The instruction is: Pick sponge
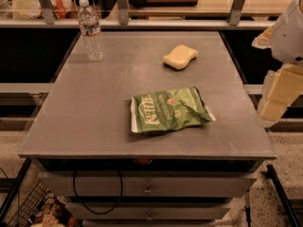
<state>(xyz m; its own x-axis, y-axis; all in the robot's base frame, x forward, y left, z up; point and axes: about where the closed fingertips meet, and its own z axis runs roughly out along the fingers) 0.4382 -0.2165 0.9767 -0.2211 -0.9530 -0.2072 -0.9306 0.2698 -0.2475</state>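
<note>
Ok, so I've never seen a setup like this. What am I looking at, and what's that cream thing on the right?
This is one picture from a single camera, looking down at a grey table from its front. Where the camera is mounted is not recorded. The cream shape at the right edge is the end of a robot's arm: its gripper, the jaws it grasps with. It hangs off the table's right side and touches none of the things on it. Three things are on the table: a clear water bottle standing at the far left, a pale yellow sponge at the far right, and a green chip bag lying nearer the front. The robot is meant to pick up the sponge.
</note>
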